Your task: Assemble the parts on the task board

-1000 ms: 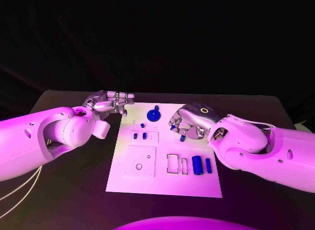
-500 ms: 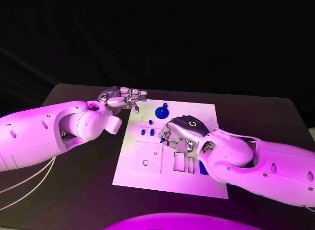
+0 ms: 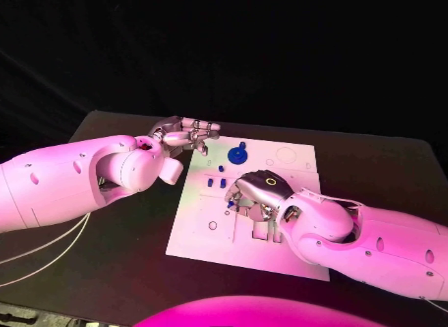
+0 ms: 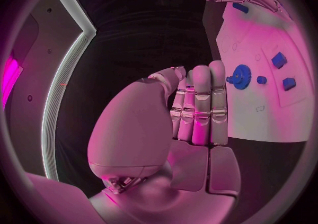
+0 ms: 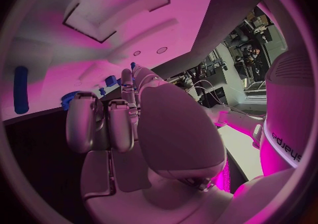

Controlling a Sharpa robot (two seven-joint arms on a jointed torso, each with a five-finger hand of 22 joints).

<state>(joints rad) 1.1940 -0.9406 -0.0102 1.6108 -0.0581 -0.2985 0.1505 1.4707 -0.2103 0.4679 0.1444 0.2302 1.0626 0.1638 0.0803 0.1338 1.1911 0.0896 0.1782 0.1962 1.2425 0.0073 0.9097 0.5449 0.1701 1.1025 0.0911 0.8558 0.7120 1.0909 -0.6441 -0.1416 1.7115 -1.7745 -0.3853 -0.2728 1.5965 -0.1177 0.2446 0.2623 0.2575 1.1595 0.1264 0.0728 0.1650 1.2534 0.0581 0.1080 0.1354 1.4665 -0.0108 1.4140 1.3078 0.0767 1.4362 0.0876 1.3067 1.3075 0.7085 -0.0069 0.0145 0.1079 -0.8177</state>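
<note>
Robotics lab: black table (image 3: 106, 266) against dark backdrop, white task board (image 3: 283, 248) with cut-out recesses, cluttered equipment benches (image 5: 248, 57) in the room behind

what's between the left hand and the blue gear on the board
Nothing lies there. In the head view, the left hand hovers off the task board's far left corner, and up to the blue gear there is bare black table and bare white board.
</note>
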